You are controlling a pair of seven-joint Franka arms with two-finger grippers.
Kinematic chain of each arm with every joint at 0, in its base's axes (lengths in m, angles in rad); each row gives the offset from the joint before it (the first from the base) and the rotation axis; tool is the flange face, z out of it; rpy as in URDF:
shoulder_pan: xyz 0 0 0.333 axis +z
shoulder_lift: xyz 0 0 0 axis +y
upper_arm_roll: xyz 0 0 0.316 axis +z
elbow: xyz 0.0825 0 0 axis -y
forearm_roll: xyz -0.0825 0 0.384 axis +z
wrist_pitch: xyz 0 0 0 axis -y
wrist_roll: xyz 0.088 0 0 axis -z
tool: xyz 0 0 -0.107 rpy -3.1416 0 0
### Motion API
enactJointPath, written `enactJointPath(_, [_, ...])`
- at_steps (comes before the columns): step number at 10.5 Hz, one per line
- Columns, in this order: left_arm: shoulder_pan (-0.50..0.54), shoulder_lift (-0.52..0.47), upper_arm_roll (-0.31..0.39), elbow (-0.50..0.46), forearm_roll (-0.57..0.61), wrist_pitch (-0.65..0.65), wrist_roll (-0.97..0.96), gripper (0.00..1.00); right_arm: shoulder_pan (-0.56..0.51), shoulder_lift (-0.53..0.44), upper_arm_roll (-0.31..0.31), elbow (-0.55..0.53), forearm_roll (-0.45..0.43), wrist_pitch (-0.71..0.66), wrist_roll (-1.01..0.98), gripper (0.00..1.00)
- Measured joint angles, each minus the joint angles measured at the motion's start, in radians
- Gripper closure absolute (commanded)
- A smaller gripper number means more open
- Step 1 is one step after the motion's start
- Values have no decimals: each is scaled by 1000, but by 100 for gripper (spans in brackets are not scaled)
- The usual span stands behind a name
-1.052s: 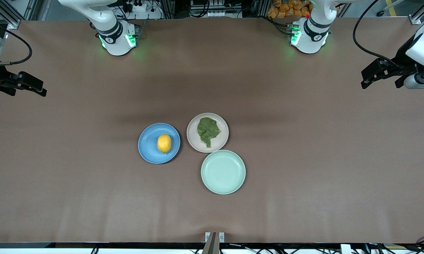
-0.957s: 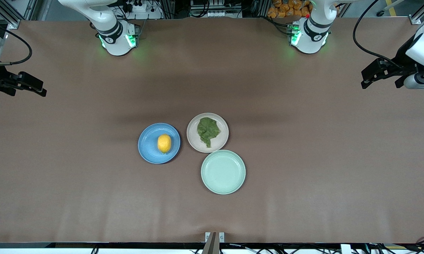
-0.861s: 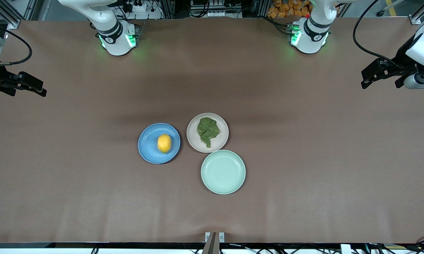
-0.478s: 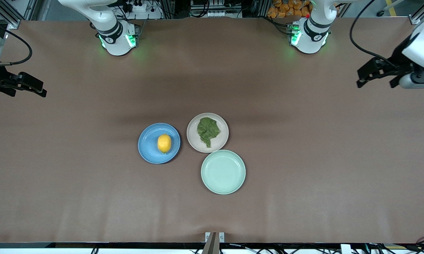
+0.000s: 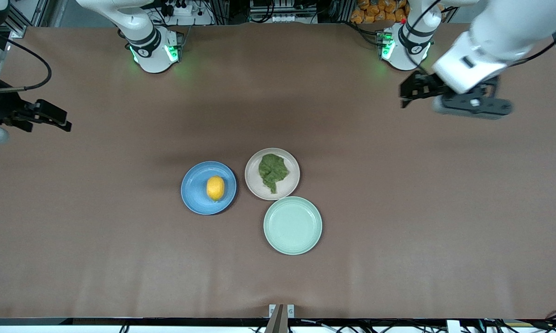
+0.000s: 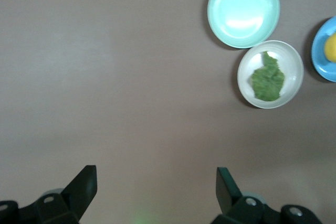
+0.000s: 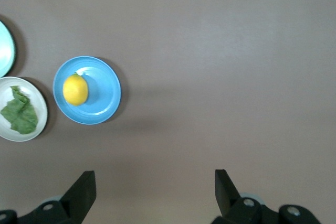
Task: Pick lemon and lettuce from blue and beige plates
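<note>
Here the lemon [image 5: 215, 188] rests on the blue plate [image 5: 195, 200] and the lettuce [image 5: 273, 171] on the beige plate [image 5: 254, 185], both unpicked. The left gripper [image 5: 409, 92] and right gripper [image 5: 56, 119] hover over bare table, jaws spread, empty, seemingly ready to approach.

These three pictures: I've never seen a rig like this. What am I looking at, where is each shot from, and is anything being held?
Two robot arms stand at a brown table. One picture looks down from a high camera facing them; the other two come from cameras on each arm's wrist. Mid-table sit three plates: a blue plate with a lemon, a beige plate with a lettuce leaf, and a bare mint-green plate nearest the high camera. The left gripper hangs open over bare table near its base; the right gripper hangs open over its own end of the table. Nothing is held.
</note>
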Motion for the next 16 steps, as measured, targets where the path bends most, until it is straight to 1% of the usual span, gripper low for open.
enactJointPath(2, [-49,60,2,-2,-50,68,-22,0,25,40,3,-5,38,50,72,0])
enactJointPath(4, [-138,139,5,-3,-54,154,-69,0,85,103,7,-12,66,129,201,0])
enactJointPath(6, [-219,243,0,-7,-56,286,-103,0,137,185,10,-19,100,220,240,0])
enactJointPath(9, [-310,403,-10,-7,-49,541,-125,0,251,329,12,-26,102,294,259,0])
enactJointPath(10, [-331,445,-10,-7,-32,609,-125,0,275,373,13,-25,102,306,264,0])
enactJointPath(12, [-373,526,-11,-6,45,710,-125,0,296,438,15,-25,102,342,261,0])
enactJointPath(16, [-417,640,-41,-4,240,845,-128,0,388,561,17,-30,102,529,265,0])
